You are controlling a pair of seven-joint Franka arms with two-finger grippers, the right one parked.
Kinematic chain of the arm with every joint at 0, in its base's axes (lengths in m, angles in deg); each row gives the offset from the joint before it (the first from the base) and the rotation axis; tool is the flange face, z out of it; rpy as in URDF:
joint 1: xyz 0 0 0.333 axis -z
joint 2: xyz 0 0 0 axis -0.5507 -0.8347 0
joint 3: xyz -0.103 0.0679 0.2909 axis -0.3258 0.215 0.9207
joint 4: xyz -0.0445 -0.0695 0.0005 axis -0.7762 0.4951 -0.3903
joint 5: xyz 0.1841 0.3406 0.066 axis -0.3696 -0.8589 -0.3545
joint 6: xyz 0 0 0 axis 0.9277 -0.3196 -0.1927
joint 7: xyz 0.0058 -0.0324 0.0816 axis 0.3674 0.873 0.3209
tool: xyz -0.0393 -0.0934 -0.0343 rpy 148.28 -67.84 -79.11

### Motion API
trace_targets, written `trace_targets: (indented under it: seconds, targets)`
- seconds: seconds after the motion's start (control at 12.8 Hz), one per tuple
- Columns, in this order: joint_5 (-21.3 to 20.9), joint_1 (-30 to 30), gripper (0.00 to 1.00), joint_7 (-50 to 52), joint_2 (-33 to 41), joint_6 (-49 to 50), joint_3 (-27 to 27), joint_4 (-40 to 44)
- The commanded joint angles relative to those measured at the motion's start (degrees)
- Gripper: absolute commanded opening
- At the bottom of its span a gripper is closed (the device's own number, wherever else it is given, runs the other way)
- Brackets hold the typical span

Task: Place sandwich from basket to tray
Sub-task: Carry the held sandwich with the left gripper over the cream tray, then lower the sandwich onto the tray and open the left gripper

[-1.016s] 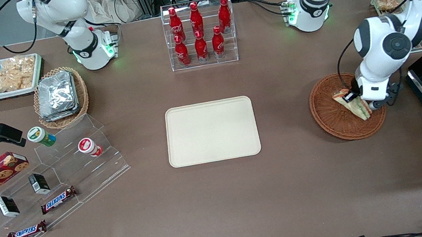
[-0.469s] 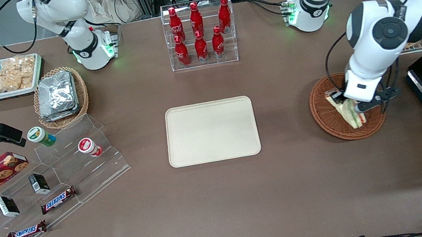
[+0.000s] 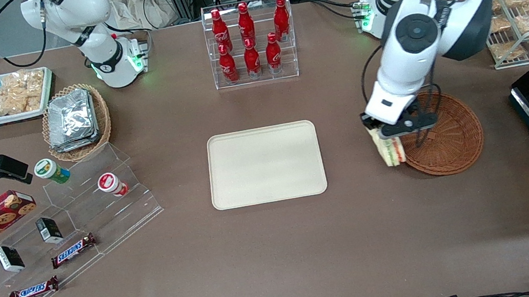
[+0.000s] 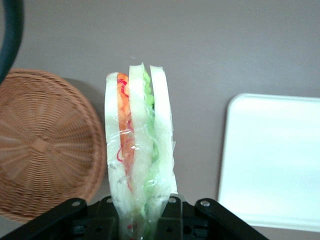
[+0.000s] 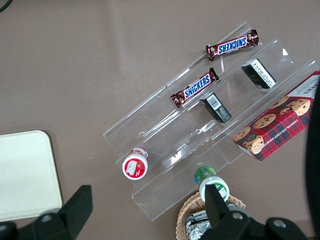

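End effector (image 3: 387, 132) pinching sandwich (image 3: 388, 149), lifted between basket (image 3: 449, 135) and tray (image 3: 265, 164), mid-tabletop (image 3: 279, 250).

The black two-finger gripper (image 3: 387, 137) holds a clear-wrapped white-bread sandwich (image 4: 137, 150) striped orange, red and green. Beside it sits the reddish-brown woven wicker basket (image 3: 449, 135); nearby, a plain cream-beige rectangular tray (image 3: 265, 164) on brown tabletop (image 3: 279, 250).

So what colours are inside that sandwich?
The sandwich, held in the claw, shows orange, red and green between white bread, clearest in the left wrist view.
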Motion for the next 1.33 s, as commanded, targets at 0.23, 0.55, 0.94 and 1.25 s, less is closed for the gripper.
trace_targets:
  seconds: [0.23, 0.55, 0.94, 1.25]
  targets:
    - [-0.96, 6.57, 0.0, 1.22, -9.66, 1.22, -3.02, 8.22]
    - [-9.9, 13.07, 0.0, 9.11, -17.63, 1.05, -3.02, 10.33]
    - [-15.19, 17.3, 0.0, 12.29, -27.06, 0.79, -3.02, 15.0]
    - [-17.84, 18.88, 0.0, 13.35, -31.02, -1.32, -2.94, 15.0]
